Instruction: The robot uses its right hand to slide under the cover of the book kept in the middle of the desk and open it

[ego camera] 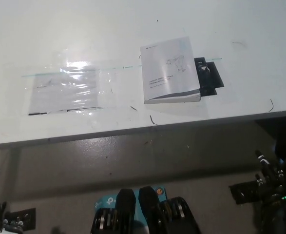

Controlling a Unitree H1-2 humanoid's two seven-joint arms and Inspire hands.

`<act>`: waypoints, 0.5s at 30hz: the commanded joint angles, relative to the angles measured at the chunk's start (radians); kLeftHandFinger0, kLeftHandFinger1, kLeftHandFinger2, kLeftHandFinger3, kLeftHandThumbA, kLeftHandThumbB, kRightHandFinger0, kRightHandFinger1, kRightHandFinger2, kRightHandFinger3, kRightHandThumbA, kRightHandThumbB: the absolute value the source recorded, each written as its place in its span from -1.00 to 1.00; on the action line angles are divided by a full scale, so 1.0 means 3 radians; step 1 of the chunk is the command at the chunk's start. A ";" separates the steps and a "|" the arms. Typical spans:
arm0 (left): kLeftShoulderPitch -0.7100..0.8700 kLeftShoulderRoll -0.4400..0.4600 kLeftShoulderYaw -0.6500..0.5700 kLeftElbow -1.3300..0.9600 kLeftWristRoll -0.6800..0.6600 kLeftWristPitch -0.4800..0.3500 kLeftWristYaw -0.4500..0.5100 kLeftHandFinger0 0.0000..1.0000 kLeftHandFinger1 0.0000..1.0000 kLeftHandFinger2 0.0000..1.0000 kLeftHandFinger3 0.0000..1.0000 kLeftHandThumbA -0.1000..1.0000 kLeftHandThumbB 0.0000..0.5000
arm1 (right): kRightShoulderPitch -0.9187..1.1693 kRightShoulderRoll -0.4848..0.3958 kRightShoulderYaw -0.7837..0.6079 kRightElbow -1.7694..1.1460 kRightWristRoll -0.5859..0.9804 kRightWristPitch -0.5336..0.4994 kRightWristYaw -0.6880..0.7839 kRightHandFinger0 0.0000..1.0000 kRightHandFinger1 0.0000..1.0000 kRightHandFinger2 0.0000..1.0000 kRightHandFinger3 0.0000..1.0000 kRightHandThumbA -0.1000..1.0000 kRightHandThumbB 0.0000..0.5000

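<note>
- Across the upper frame: white bench [60, 29], front edge running slightly uphill to the right, floor below it.
- Left-centre of bench: clear plastic sheet [65, 90] lying flat, glare on it, nothing seen inside.
- Right of centre: book [169, 70], closed, white cover up, spine side near the front edge, well apart from the sheet.
- Touching the book's right side: flat black piece [210, 78], partly under it.
- Bottom right, below bench level: black right hand [272, 187], off the bench, holding nothing seen; finger spread cannot be told.
- Bottom left corner: black left hand [4, 222], barely in frame, state unclear.
- Bare bench between book and front edge.
</note>
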 commanded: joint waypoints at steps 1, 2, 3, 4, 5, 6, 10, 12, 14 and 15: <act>-0.0042 0.0112 -0.0016 0.0087 -0.0185 -0.0068 0.0014 0.95 1.00 1.00 1.00 1.00 -0.93 | -0.0215 -0.0113 -0.0133 -0.0196 0.0260 -0.0047 -0.0259 1.00 0.99 0.98 1.00 1.00 -0.26; -0.0041 0.0115 -0.0024 0.0091 -0.0193 -0.0072 0.0015 0.94 1.00 1.00 1.00 1.00 -0.93 | -0.0215 -0.0112 -0.0132 -0.0198 0.0262 -0.0045 -0.0263 0.99 0.99 0.97 1.00 1.00 -0.26; -0.0029 0.0114 -0.0026 0.0069 -0.0214 -0.0061 0.0015 1.00 1.00 1.00 1.00 1.00 -0.97 | -0.0244 -0.0151 -0.0147 -0.0259 0.0249 -0.0045 -0.0329 0.98 0.96 0.97 1.00 1.00 -0.20; -0.0023 0.0109 -0.0029 0.0051 -0.0230 -0.0062 0.0020 1.00 1.00 1.00 1.00 1.00 -0.99 | -0.0261 -0.0183 -0.0162 -0.0302 0.0260 -0.0040 -0.0356 1.00 1.00 1.00 1.00 1.00 -0.19; -0.0021 0.0099 -0.0034 0.0029 -0.0238 -0.0071 0.0039 1.00 1.00 1.00 1.00 1.00 -1.00 | -0.0299 -0.0233 -0.0215 -0.0321 0.0297 -0.0071 -0.0410 1.00 1.00 1.00 1.00 1.00 -0.27; -0.0020 0.0099 -0.0038 0.0027 -0.0240 -0.0073 0.0044 1.00 1.00 1.00 1.00 1.00 -1.00 | -0.0312 -0.0245 -0.0231 -0.0321 0.0304 -0.0087 -0.0437 1.00 1.00 1.00 1.00 1.00 -0.31; 0.0014 0.0109 -0.0086 0.0002 -0.0270 -0.0066 0.0011 1.00 1.00 1.00 1.00 1.00 -0.94 | -0.0464 -0.0364 -0.0317 -0.0440 0.0370 -0.0100 -0.0618 1.00 1.00 1.00 1.00 1.00 -0.34; 0.0038 0.0101 -0.0111 -0.0030 -0.0285 -0.0052 0.0022 0.98 1.00 1.00 1.00 1.00 -0.87 | -0.0504 -0.0397 -0.0368 -0.0540 0.0398 -0.0123 -0.0704 1.00 1.00 1.00 1.00 1.00 -0.59; 0.0048 0.0106 -0.0134 -0.0019 -0.0292 -0.0076 0.0005 0.92 1.00 1.00 1.00 1.00 -0.86 | -0.0545 -0.0422 -0.0397 -0.0599 0.0385 -0.0114 -0.0824 1.00 1.00 1.00 1.00 1.00 -0.57; 0.0051 0.0106 -0.0147 -0.0025 -0.0284 -0.0082 0.0034 0.89 1.00 1.00 1.00 1.00 -0.88 | -0.0554 -0.0431 -0.0394 -0.0616 0.0378 -0.0109 -0.0851 1.00 1.00 1.00 1.00 1.00 -0.58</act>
